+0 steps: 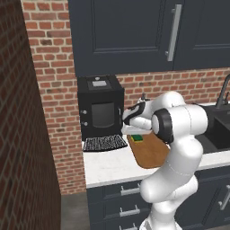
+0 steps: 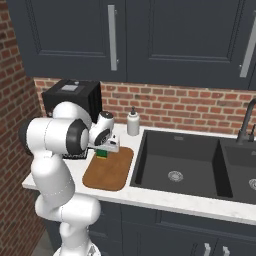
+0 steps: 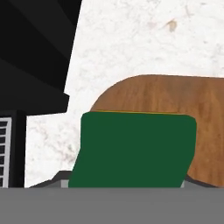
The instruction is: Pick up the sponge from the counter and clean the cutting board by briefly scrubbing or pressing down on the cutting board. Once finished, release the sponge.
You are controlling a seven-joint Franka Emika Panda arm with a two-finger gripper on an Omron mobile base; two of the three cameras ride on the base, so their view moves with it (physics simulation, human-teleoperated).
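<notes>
Gripper (image 2: 103, 150) hangs low over the far left corner of the cutting board (image 2: 111, 172), with the sponge (image 2: 102, 153) at its tips; whether the fingers clamp it cannot be told. From the hand camera, the sponge's green top (image 3: 133, 148) covers the board's rounded corner (image 3: 175, 100) beside white counter (image 3: 131, 39). From the right base camera, a soap bottle (image 2: 133, 122) and sink (image 2: 177, 165) appear; the left shows the black ribbed mat (image 1: 104, 143).

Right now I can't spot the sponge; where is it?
The sponge sits at the cutting board's far left corner, under the hand, in front of the black appliance; the hand view shows its green top.
</notes>
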